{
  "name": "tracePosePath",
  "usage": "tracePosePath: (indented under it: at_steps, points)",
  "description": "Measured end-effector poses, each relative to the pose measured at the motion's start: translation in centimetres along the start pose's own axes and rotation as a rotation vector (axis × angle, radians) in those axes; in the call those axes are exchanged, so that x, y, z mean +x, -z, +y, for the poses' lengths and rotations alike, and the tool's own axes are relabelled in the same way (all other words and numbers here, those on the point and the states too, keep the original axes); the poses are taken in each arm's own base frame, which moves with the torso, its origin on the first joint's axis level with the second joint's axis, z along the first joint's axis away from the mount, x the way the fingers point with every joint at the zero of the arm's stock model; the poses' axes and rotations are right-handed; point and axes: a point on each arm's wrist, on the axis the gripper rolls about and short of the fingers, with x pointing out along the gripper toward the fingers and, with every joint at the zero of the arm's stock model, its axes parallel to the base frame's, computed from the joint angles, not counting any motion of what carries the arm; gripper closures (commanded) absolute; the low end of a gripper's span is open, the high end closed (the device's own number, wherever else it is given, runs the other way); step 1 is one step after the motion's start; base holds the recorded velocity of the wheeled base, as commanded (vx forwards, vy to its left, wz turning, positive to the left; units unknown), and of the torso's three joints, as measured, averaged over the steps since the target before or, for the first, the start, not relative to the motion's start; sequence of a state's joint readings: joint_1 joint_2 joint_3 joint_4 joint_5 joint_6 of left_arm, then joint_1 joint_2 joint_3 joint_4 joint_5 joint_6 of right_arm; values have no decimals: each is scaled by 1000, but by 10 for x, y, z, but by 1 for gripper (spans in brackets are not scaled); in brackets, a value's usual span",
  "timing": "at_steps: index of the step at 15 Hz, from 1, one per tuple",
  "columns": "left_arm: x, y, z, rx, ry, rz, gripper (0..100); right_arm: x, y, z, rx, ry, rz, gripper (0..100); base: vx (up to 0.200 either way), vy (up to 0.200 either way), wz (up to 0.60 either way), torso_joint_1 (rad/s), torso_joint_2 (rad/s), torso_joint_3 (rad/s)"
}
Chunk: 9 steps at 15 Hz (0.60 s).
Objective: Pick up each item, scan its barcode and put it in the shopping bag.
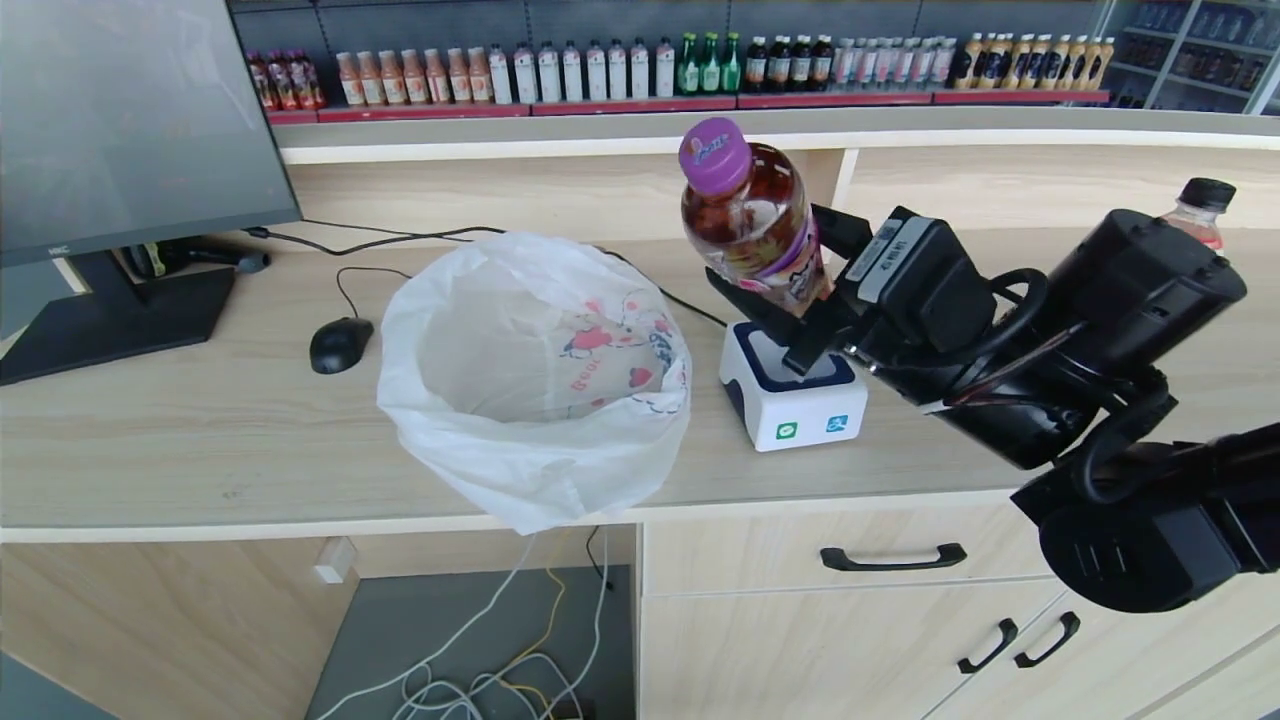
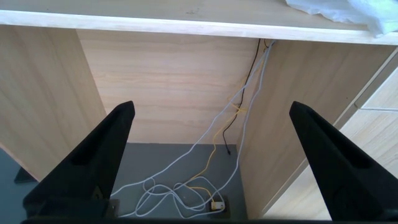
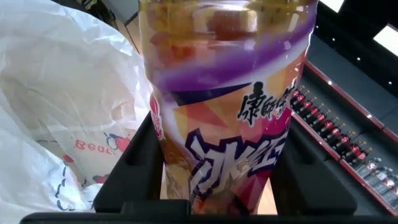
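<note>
our right gripper point(image 1: 775, 270) clamps its fingers on the purple-capped plastic bottle point(image 1: 745, 210) over the white scanner box point(image 1: 800, 410). our left gripper point(image 2: 211, 109) holds its fingers wide apart.

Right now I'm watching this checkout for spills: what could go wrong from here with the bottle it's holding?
1. The right gripper holds the bottle tilted, around its lower half, above the scanner; it might slip or swing during the move.
2. The shopping bag is limp and its front hangs over the counter edge, so a bottle dropped near that side could drag it off.
</note>
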<state>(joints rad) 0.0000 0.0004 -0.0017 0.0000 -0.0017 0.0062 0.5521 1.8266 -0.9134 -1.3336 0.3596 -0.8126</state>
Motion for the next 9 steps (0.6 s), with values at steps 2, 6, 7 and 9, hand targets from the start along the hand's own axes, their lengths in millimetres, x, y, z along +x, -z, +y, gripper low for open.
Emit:
tracePosePath:
  at_steps: [2, 6, 7, 9]
  points:
    - [0, 0, 0, 0, 0, 1, 0, -2, 7, -2, -38, -44, -31, 100, 0, 0, 0, 0, 0, 0]
    - [0, 0, 0, 0, 0, 0, 0, -8, 19, -8, -63, -93, -58, 100, 0, 0, 0, 0, 0, 0]
    - [0, 0, 0, 0, 0, 0, 0, -8, 19, -9, -67, -103, -70, 100, 0, 0, 0, 0, 0, 0]
    - [0, 0, 0, 0, 0, 0, 0, -9, 19, -8, -100, -130, -97, 100, 0, 0, 0, 0, 0, 0]
